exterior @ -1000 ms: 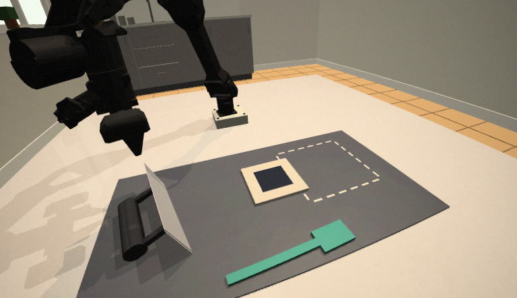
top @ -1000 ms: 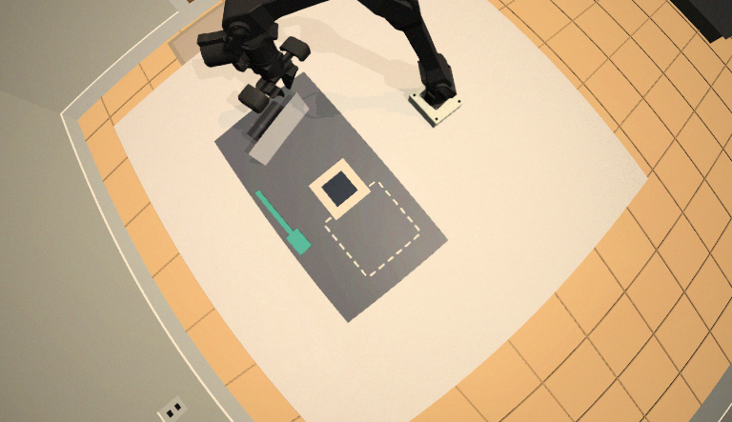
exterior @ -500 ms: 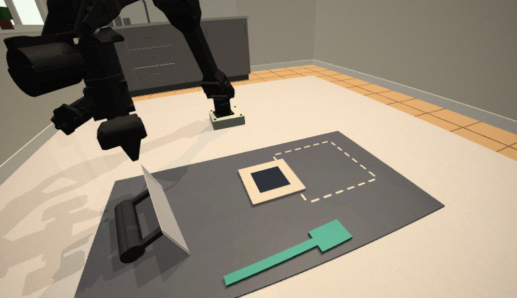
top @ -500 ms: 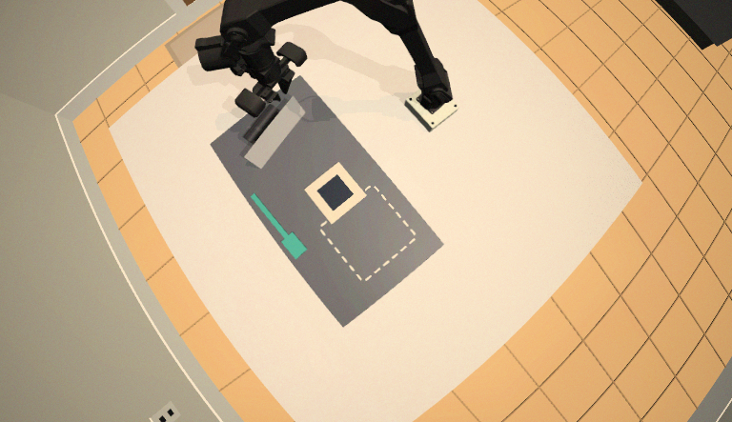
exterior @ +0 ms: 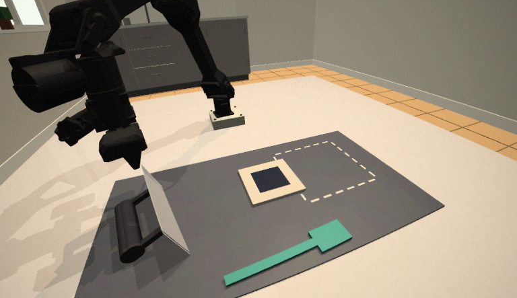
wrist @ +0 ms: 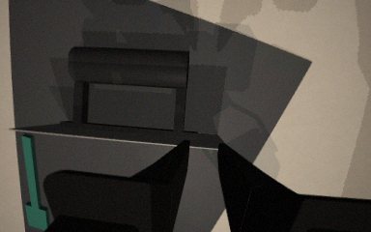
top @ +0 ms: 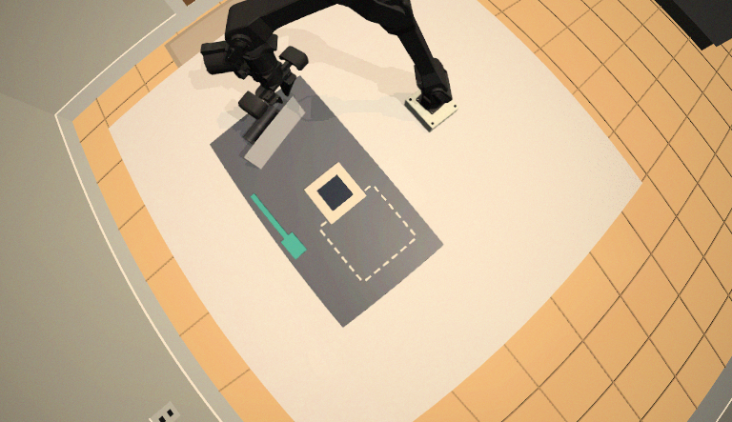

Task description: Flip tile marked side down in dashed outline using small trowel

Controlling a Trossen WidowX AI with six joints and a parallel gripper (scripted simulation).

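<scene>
The trowel, a grey blade with a black bar handle [top: 274, 134] [exterior: 163, 203] [wrist: 128, 68], rests on its long edge at the mat's end, its blade steeply tilted. The tile [top: 335, 191] [exterior: 270, 179] lies flat, dark square up, partly over one side of the dashed outline [exterior: 328, 196]; it is out of the wrist view. My gripper [top: 279, 92] [exterior: 136, 164] [wrist: 203, 147] is partly open and empty. It hangs above the mat near one end of the blade. In the wrist view the fingertips overlap the blade's edge, without visible contact.
A teal spatula-like tool [top: 294, 245] [exterior: 330, 235] [wrist: 37, 216] lies flat along the long edge of the grey mat [top: 345, 298] [exterior: 404, 199] [wrist: 285, 77]. The arm's pale base block [top: 430, 120] [exterior: 228, 121] stands beyond the mat's opposite long edge.
</scene>
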